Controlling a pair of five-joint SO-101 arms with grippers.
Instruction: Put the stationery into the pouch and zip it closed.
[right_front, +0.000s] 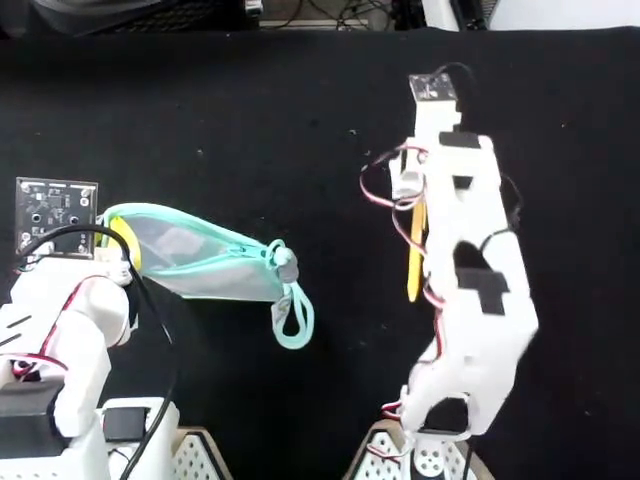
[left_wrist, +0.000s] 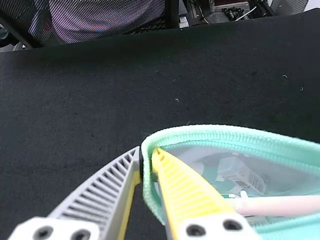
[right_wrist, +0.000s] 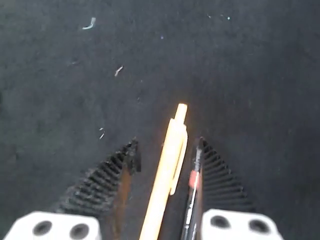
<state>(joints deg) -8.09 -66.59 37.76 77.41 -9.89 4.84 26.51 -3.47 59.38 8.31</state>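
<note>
The mint-green mesh pouch (right_front: 200, 258) lies left of centre, its zipper end with a grey pull and cord loop (right_front: 290, 300) pointing toward the middle. My left gripper (right_front: 122, 250) is shut on the pouch's rim (left_wrist: 146, 165): the yellow finger (left_wrist: 185, 192) is inside the mouth and the grey finger (left_wrist: 107, 192) outside. The pouch (left_wrist: 240, 145) gapes open, with a pale pink pen (left_wrist: 280, 204) and small packets inside. A yellow pen (right_front: 415, 255) lies on the cloth under my right arm (right_front: 470, 250). My right gripper (right_wrist: 165, 150) stands open, straddling the yellow pen (right_wrist: 167, 170).
Black cloth (right_front: 250, 110) covers the table to the far edge. The two arm bases (right_front: 150, 440) stand at the near edge. A thin dark strip with a red mark (right_wrist: 192, 180) runs along the inside of one right finger.
</note>
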